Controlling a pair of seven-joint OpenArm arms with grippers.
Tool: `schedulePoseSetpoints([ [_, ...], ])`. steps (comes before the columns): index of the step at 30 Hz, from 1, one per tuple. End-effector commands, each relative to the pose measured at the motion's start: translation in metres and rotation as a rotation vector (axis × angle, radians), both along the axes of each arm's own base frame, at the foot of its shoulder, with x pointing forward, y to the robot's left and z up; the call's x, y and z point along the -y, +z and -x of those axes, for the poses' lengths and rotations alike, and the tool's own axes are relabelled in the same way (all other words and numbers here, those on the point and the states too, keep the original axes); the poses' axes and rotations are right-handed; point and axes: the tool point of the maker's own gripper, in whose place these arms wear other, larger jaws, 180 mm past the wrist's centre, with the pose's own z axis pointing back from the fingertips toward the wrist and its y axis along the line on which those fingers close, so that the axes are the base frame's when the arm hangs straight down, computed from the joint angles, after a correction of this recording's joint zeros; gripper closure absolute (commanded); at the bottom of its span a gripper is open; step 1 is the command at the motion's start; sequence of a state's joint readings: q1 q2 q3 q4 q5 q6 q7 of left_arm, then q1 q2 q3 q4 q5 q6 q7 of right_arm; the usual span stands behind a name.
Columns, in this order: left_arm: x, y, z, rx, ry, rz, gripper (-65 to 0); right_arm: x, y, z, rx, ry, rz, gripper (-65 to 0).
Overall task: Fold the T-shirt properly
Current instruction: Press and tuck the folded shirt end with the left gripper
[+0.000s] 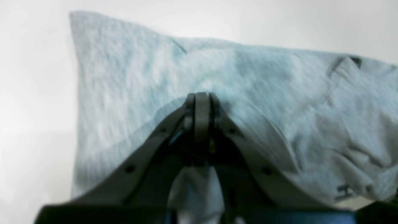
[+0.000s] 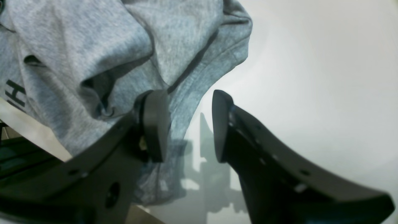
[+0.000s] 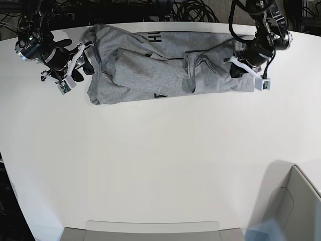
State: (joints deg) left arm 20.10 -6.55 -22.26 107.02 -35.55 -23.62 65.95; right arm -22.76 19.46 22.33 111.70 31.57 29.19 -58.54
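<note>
Bench (image 3: 150, 165) surface is plain glossy white, with black cables (image 3: 190, 10) bunched beyond its far edge and a grey box (image 3: 296, 201) at the near right corner. The T-shirt (image 3: 165, 65) lies rumpled lengthwise along the far side of the bench, between my two arms. My left hand (image 1: 201, 102) is clenched, its tips meeting on grey cloth at the shirt's right end; only that wrist view shows the pinch. My right hand (image 2: 189, 124) is partly open at the left end, one fingertip (image 2: 155, 124) touching a fold, nothing gripped. The right wrist view catches black lettering (image 2: 14, 95) at the cloth's edge.
</note>
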Motion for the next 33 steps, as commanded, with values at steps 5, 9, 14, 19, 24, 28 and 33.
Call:
schedulePoseSetpoints([
  [5, 0.038, -0.003, 0.04, -0.061, -0.129, 0.019, 0.0, -0.001, 0.017, -0.015, 0.07, 0.01, -0.013, -24.0],
  [9, 0.088, -0.005, 0.068, -0.107, -0.27, 0.086, 0.0, -0.004, 0.022, -0.022, 0.092, 0.008, -0.023, -24.0],
  [14, 0.114, 0.001, 0.097, -0.138, -0.41, 0.114, 0.0, -0.011, 0.029, -0.032, 0.127, -0.009, -0.054, -24.0],
  [19, 0.119, 0.013, 0.093, -0.093, -0.411, 0.201, 0.0, -0.015, 0.032, -0.037, 0.145, -0.012, -0.072, -24.0],
  [24, 0.119, 0.023, 0.087, -0.066, -0.416, 0.256, 0.0, -0.022, 0.039, -0.044, 0.171, -0.02, -0.106, -24.0],
  [28, 0.104, 0.023, 0.08, -0.053, -0.377, 0.229, 0.0, -0.031, 0.042, -0.042, 0.157, -0.053, -0.255, -24.1],
  [33, 0.106, 0.023, 0.081, -0.056, -0.381, 0.232, 0.0, -0.02, 0.018, -0.026, 0.045, -0.099, -0.483, -24.2],
])
